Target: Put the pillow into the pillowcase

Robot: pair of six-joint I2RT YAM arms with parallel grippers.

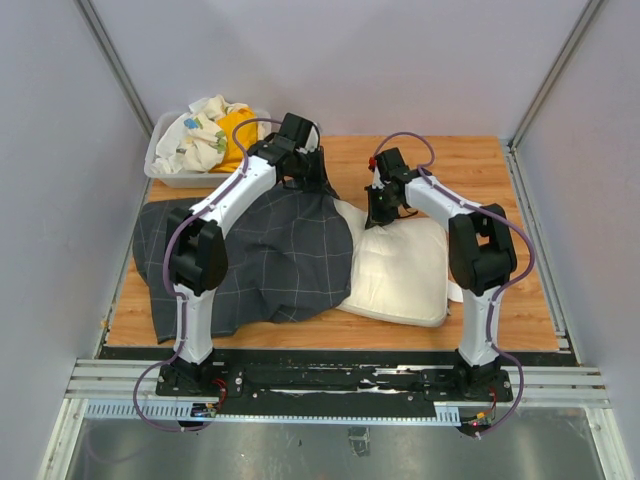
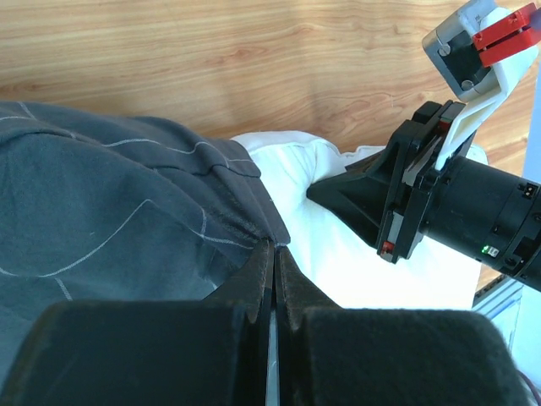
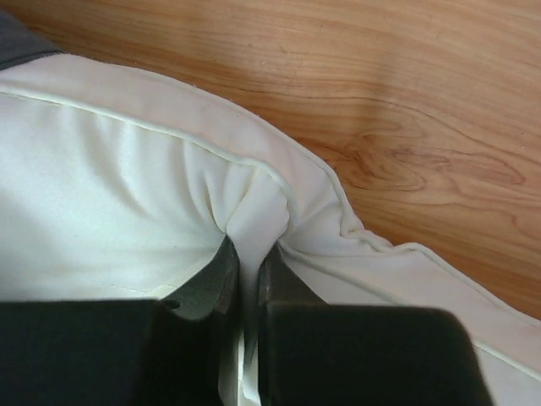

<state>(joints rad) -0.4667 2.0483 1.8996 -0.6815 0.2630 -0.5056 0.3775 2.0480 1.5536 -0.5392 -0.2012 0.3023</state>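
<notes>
The dark grey pillowcase (image 1: 270,255) lies spread across the left and middle of the wooden table. The cream-white pillow (image 1: 402,268) lies to its right, with its left edge under the pillowcase's hem. My left gripper (image 1: 312,185) is at the pillowcase's far right corner. In the left wrist view my left gripper (image 2: 275,247) is shut on the grey hem (image 2: 245,222), with the pillow (image 2: 338,245) just beyond. My right gripper (image 1: 382,215) sits on the pillow's far left corner. In the right wrist view my right gripper (image 3: 249,247) is shut on a pinched fold of the pillow (image 3: 110,194).
A clear plastic bin (image 1: 160,170) at the far left corner holds a white patterned cloth (image 1: 195,135) and a yellow cloth (image 1: 238,135). Grey walls close in the table on three sides. Bare wood (image 1: 470,170) shows beyond and right of the pillow.
</notes>
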